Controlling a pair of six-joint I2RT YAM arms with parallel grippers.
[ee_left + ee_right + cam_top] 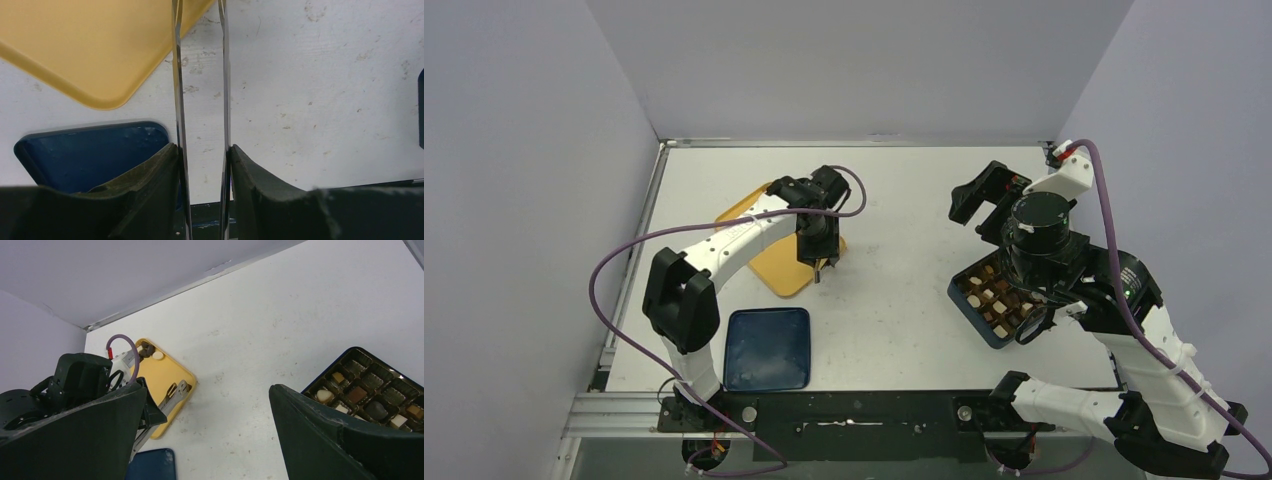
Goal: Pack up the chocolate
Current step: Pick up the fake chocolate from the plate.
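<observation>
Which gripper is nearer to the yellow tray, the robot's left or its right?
Left. The left gripper, holding the tongs, hangs over the yellow tray at its edge; the right gripper, open, is far off by the chocolate box.

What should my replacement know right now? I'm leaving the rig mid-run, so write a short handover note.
Left gripper: shut on the long metal tongs, tips by the flat yellow tray edge.
Right gripper: open, empty, hovering beside the dark compartmented box.
Done: brown and cream chocolate pieces fill some box compartments; others look empty.
A few tray pieces, dark and cream, sit at the tray's far corner. The blue rectangular lid lies off the box, near the left arm.
Left to do: tong the tray pieces into the box, then probably fit the lid.
</observation>
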